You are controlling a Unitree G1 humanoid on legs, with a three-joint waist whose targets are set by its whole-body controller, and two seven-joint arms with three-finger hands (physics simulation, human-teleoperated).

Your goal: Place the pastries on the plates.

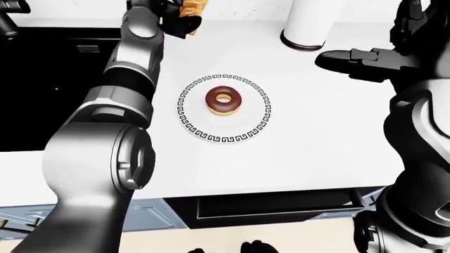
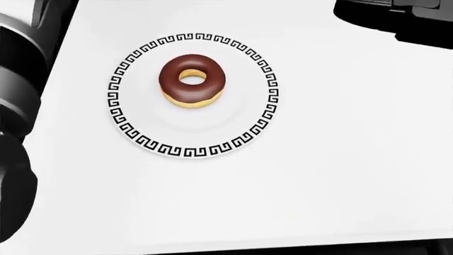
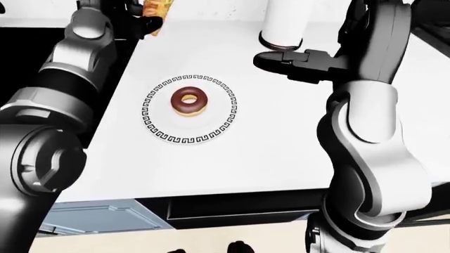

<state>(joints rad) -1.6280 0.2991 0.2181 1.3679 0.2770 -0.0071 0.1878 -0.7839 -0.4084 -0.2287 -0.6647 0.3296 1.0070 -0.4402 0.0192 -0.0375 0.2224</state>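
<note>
A chocolate-glazed donut (image 2: 191, 79) lies on a white plate with a black key-pattern rim (image 2: 193, 152), a little above the plate's middle. In the left-eye view my left arm reaches up the left side of the counter. At the top edge, my left hand (image 1: 171, 16) is shut on a golden pastry (image 1: 191, 9), well above and left of the plate. My right arm's dark rounded joint is over the counter, up and right of the plate; the right hand is out of view. Only one plate is visible.
A tall white cylinder with a dark base ring (image 1: 308, 23) stands at the top of the white counter (image 2: 340, 159), near my right arm's joint. A dark recessed area (image 1: 42, 89) lies left of the counter. The counter's lower edge runs above a black front and pale blue-grey panels.
</note>
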